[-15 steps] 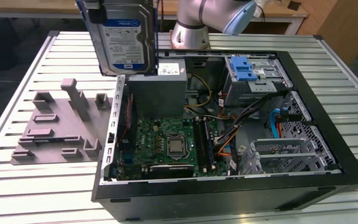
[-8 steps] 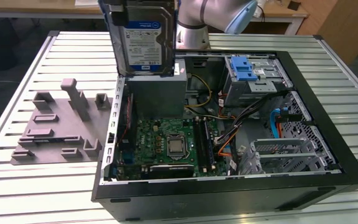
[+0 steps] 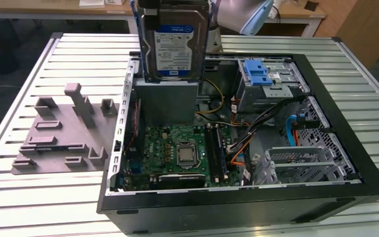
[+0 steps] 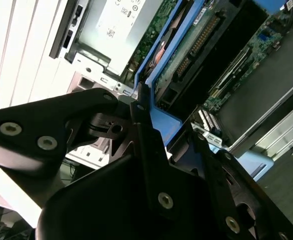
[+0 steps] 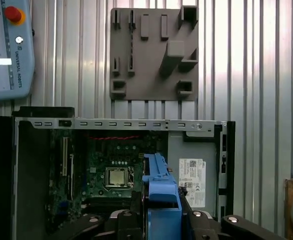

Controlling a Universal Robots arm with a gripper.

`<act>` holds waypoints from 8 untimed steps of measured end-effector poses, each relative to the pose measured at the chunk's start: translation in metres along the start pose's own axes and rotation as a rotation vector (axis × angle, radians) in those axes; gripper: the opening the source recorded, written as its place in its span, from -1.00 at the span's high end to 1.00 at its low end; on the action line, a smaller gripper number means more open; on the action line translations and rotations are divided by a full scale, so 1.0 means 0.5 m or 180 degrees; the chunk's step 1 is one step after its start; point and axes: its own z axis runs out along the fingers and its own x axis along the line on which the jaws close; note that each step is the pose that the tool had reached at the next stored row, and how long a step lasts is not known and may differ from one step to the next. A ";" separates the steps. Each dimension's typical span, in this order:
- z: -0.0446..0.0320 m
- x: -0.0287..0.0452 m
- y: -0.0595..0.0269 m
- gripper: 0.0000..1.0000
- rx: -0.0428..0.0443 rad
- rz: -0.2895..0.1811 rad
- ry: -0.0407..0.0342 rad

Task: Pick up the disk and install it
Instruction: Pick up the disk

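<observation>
Silver disk (image 3: 173, 42) upright in end effector (image 5: 161, 218)

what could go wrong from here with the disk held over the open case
1. The gripper grips the disk by its blue rail edge; a slip could drop it onto the motherboard.
2. Loose cables lie beside the drive cage and might snag the disk on its way in.

An open black computer case (image 3: 242, 205) lies on the slatted worktop (image 3: 45, 197), its green motherboard (image 3: 170, 143) exposed. A grey fixture plate (image 3: 55, 148) rests beside it, nearer the worktop's edge at the exterior view's left.
</observation>
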 end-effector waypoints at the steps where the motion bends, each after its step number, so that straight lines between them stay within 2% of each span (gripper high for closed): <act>1: 0.001 0.000 -0.005 0.27 0.0000 0.0000 0.0000; 4: 0.002 0.010 -0.016 0.27 0.0000 0.0000 0.0001; 8: 0.004 0.037 -0.021 0.27 0.0000 -0.0001 0.0000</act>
